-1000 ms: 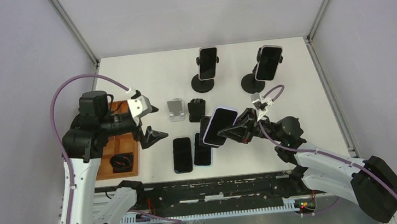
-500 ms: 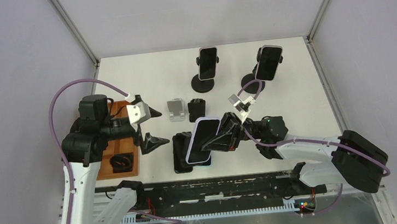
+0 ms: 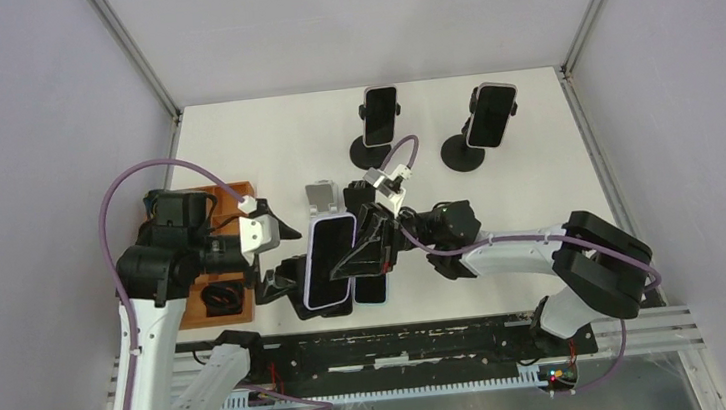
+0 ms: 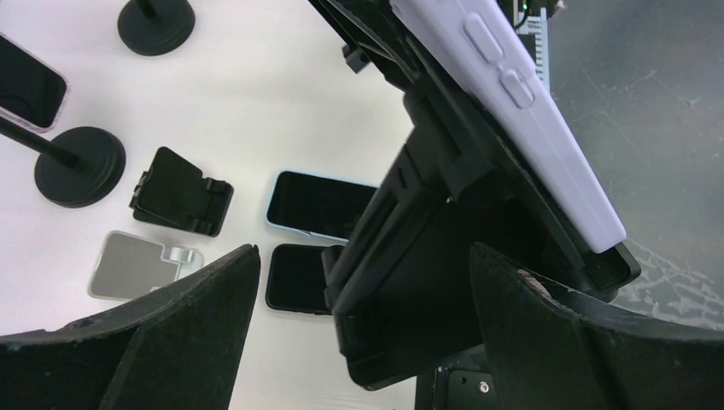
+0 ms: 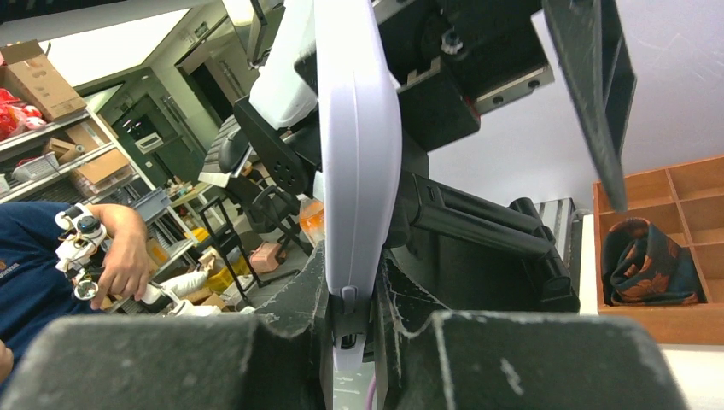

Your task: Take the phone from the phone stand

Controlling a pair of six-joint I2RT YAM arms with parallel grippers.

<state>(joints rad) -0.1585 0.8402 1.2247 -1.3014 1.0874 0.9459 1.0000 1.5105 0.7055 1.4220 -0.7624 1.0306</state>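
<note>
Phone [image 3: 329,258], lavender case, is off the table [image 3: 263,144] and clamped in its black phone stand [image 4: 401,282]. The pair is held up over the near left area.

Right gripper [image 5: 348,299] is pinched nearly closed on the phone's right long edge. Left gripper [image 4: 363,256] gapes wide and holds nothing, with the stand's arm between its fingers.

Handling, as we judge it: a rigid slab of moderate weight with a fragile glass face. The case looks smooth, so a thin edge pinch could slip or twist. We would grip the stand's stiff arm with the left and draw the phone out by its edges, clear of the side buttons [image 4: 499,64].

Count:
- **Five phones** — the held one, back-left phone [image 3: 380,113], back-right phone [image 3: 491,114], blue-edged flat phone [image 4: 324,205], dark flat phone [image 4: 294,278].
- **Five stands** — the held one, left pole stand [image 3: 371,152], right pole stand [image 3: 461,152], silver folding stand [image 4: 137,265], black folding stand [image 4: 179,192].
</note>
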